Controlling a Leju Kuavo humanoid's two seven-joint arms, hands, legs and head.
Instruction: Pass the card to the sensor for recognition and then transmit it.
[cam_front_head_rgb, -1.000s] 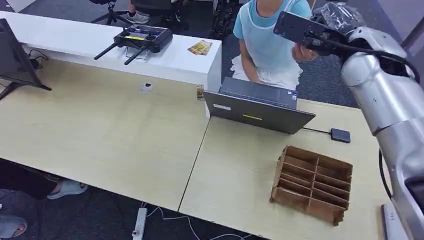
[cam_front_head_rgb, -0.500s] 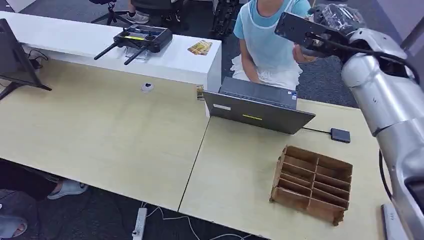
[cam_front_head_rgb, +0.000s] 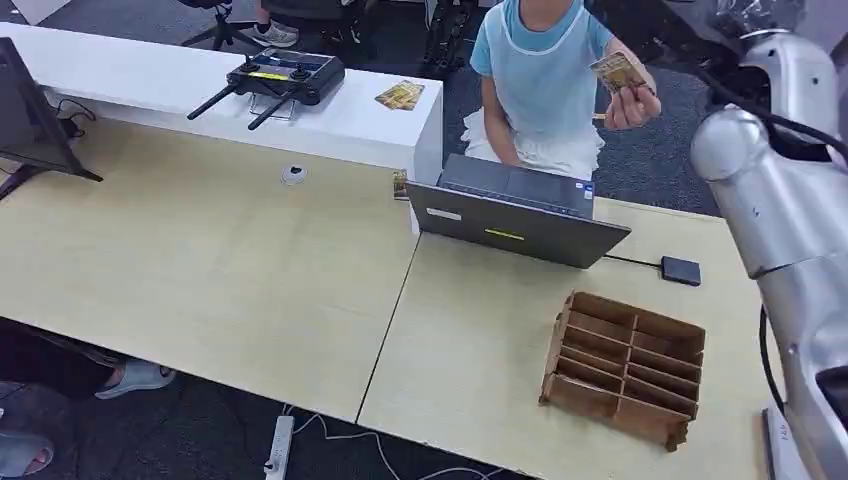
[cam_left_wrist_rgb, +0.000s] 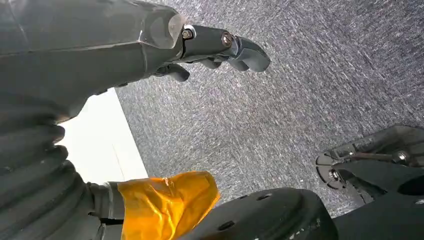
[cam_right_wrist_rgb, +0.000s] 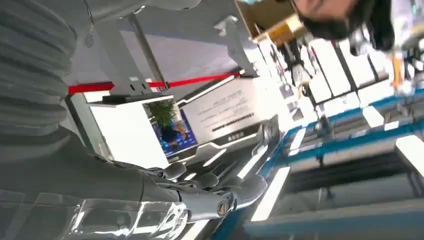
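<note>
The card (cam_front_head_rgb: 616, 72) sits in a person's hand (cam_front_head_rgb: 632, 100) at the upper right of the head view, pinched by its lower edge and held up above the dark laptop (cam_front_head_rgb: 515, 213). It is yellowish with a printed pattern; no writing on it can be read. The person, in a light blue top, sits behind the laptop.

The robot's right arm (cam_front_head_rgb: 775, 200) rises along the right edge of that frame. In the right wrist view the right hand (cam_right_wrist_rgb: 200, 192) holds nothing, its fingers (cam_right_wrist_rgb: 245, 187) loosely curled and a little apart, with bright ceiling lights and a screen behind them. The left hand (cam_left_wrist_rgb: 210, 47) hangs over grey carpet, its fingers (cam_left_wrist_rgb: 247, 50) bent inward around nothing.

On the pale wooden desk (cam_front_head_rgb: 200, 260), a brown cardboard divider tray (cam_front_head_rgb: 625, 368) lies at the lower right, and a small dark adapter (cam_front_head_rgb: 681, 270) on a cable lies just right of the laptop. A small white round puck (cam_front_head_rgb: 293, 174) sits near the desk's far edge. On the white counter (cam_front_head_rgb: 120, 80) behind are a black remote controller (cam_front_head_rgb: 280, 78) with antennas and more cards (cam_front_head_rgb: 400, 95). The laptop's yellow label is too small to read.
</note>
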